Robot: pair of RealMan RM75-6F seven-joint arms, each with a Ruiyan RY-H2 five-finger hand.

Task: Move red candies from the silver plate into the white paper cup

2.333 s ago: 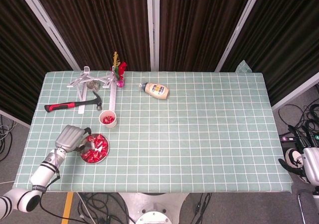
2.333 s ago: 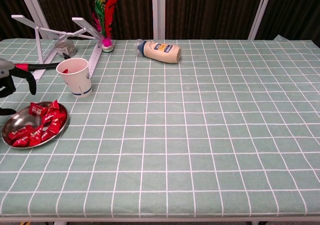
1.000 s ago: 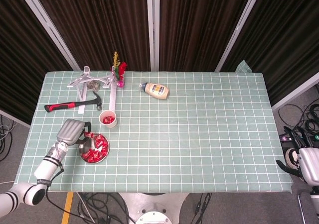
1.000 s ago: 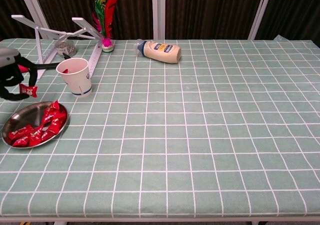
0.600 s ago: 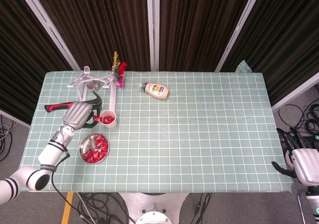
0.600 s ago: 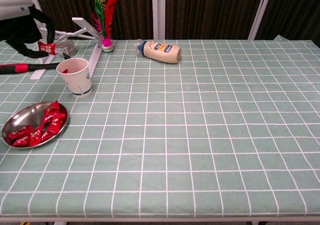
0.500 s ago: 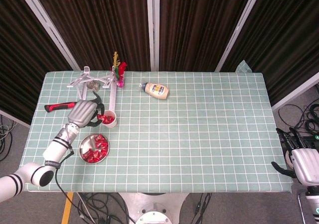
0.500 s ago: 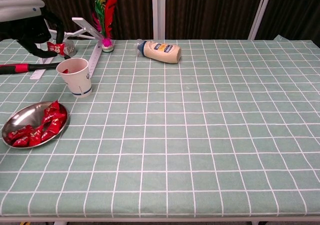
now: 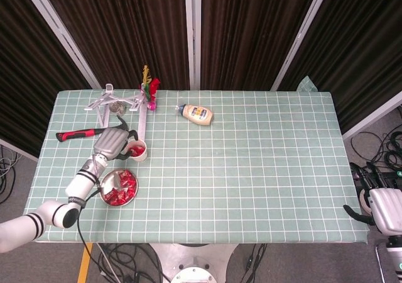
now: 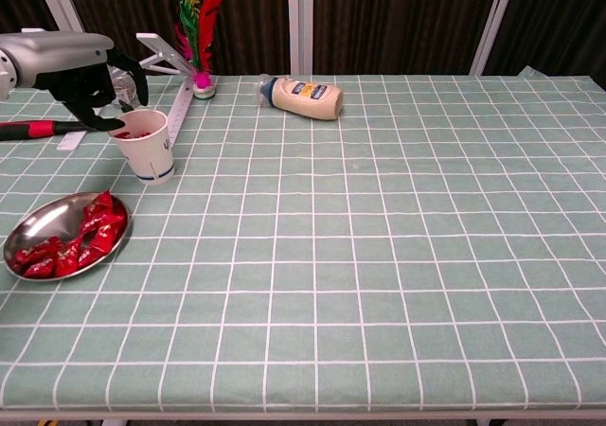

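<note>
Table [image 10: 398,256]: covered in a green checked cloth, bearing all items; the working group lay at its left end.

Left hand [image 10: 90,83]: hung over the cup's rim with dark fingers curled down at the mouth. Whether it held a candy or had let go could not be told; red showed in the cup just under the fingertips. Placed so, most likely, that a candy would fall straight in.

Right hand [image 9: 380,204]: off the table's near right corner, well apart from the work; fingers appeared spread, holding nothing. Judged idle.

Hammer [image 9: 78,133]: red grip, far left, behind the cup.

Bottle [image 10: 303,97]: on its side, far centre, clear of the route.

Plate [image 10: 33,222]: silver, near left. Red candies [image 10: 80,241] were heaped on its right half, several yet to move.

Cup [image 10: 147,147]: white paper, upright, just beyond the plate, giving a short carry. Red showed inside.
</note>
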